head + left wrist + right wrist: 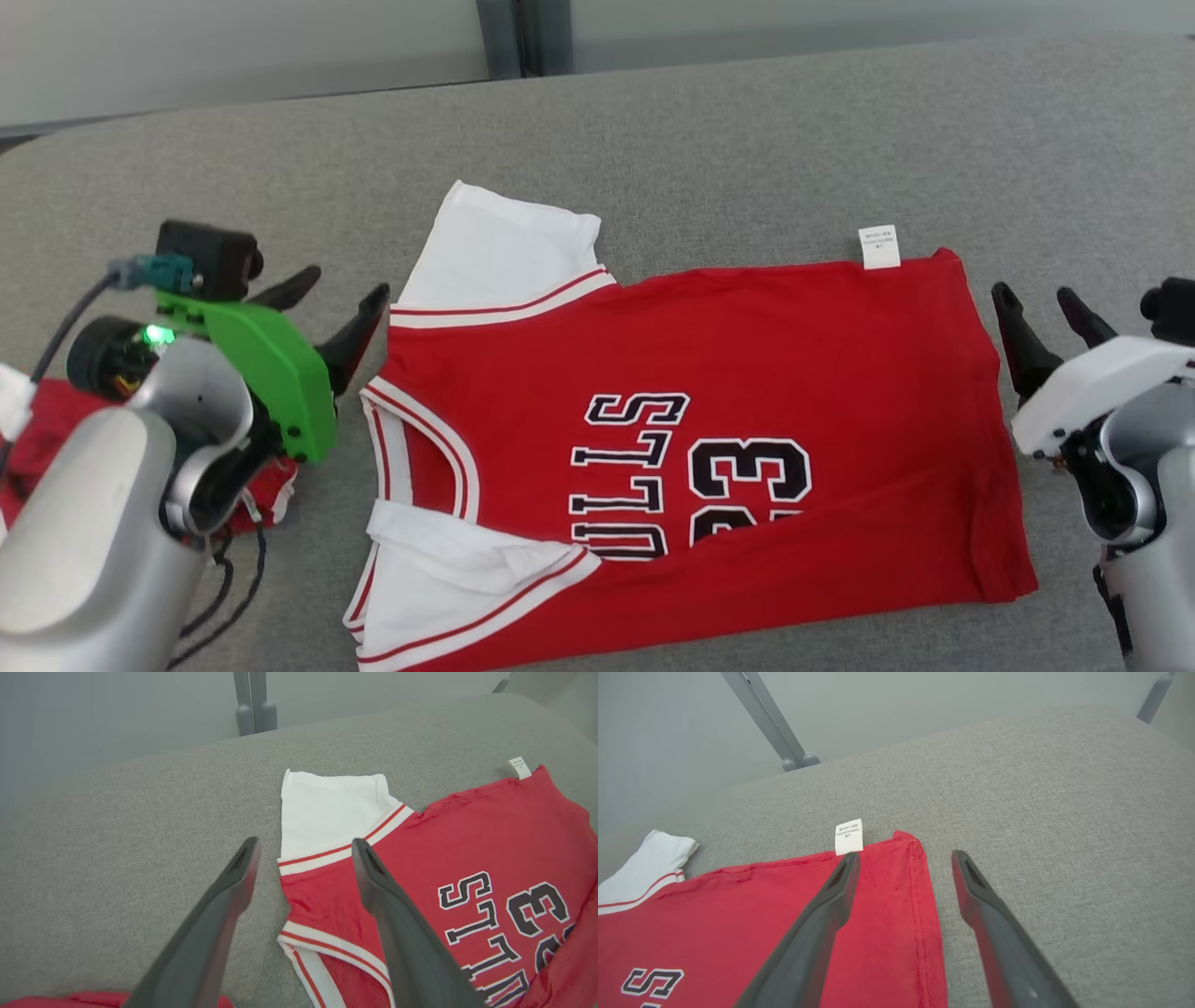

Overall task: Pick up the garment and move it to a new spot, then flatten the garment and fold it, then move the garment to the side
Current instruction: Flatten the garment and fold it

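Note:
The garment (747,373) is a red jersey with white sleeves, black lettering and the number 23. It lies flat on the grey surface, folded along its near edge, neck end to the left. A white label (878,246) sticks out at its far right edge. My left gripper (341,294) is open beside the jersey's left end, near the far white sleeve (327,807). My right gripper (1041,308) is open just past the red hem (920,896). Nothing is between either pair of fingers.
The grey padded table (747,140) reaches a pale wall at the back, with a grey post (509,37) behind it. A bunched red cloth (47,439) lies under my left arm at the left edge. Bare surface lies beyond and right of the jersey.

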Robot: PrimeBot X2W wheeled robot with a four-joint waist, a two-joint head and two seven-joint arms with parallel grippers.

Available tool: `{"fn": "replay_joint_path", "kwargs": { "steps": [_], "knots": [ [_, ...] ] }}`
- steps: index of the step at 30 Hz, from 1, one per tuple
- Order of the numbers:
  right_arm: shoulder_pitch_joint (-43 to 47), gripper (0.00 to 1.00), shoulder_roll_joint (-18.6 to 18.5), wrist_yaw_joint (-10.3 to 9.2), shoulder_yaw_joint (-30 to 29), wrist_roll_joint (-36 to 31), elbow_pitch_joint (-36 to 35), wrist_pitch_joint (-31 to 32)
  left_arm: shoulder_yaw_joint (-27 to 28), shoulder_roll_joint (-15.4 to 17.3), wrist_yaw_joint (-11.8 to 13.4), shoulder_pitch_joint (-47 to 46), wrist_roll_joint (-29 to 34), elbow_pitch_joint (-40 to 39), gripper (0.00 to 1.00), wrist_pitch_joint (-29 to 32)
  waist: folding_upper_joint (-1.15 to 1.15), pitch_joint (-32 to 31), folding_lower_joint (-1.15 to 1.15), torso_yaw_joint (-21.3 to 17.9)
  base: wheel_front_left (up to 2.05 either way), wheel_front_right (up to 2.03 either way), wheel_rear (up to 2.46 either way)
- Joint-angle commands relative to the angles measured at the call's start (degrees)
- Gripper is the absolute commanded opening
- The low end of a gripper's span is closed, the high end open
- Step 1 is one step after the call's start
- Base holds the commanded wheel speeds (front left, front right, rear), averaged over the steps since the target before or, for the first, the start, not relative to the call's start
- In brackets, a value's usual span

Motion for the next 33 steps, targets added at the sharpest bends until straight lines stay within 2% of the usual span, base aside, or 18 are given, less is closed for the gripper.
{"fn": "replay_joint_path", "kwargs": {
  "steps": [1,4,8,16,22,33],
  "knots": [
    [-2.37,1.00,0.32,0.03,0.19,-0.53,1.15,0.23,-0.91,0.76,-0.31,-3.71,-0.19,1.72,1.00,1.12,0.00,5.24,0.00,-1.87,0.00,0.00,0.00],
    [-6.85,1.00,1.09,0.03,0.99,-1.03,3.94,0.80,-3.31,1.02,-0.60,-10.33,-2.61,5.28,1.00,3.68,0.00,7.85,0.00,-2.74,0.00,0.00,0.00],
    [-12.49,1.00,1.63,0.03,1.45,-2.19,8.40,1.81,-9.22,3.17,-0.66,-18.83,-5.90,8.51,1.00,6.76,0.00,11.29,0.00,-4.00,0.00,0.00,0.00],
    [-19.98,1.00,3.19,0.03,4.71,-1.27,14.26,3.21,-16.81,6.83,-0.66,-30.82,-12.31,13.73,1.00,10.15,0.00,16.73,0.00,-6.26,0.00,0.00,0.00],
    [-22.89,1.00,3.70,0.03,8.23,0.63,16.08,2.73,-21.19,9.64,-0.65,-35.98,-15.93,16.81,1.00,10.29,0.00,19.49,0.00,-8.42,0.00,0.00,0.00],
    [-24.61,1.00,2.76,-0.03,14.62,5.03,16.51,0.77,-27.62,10.45,-0.66,-40.94,-19.66,23.56,1.00,9.25,0.00,21.06,0.00,-10.39,0.00,0.00,0.00]
  ]
}}
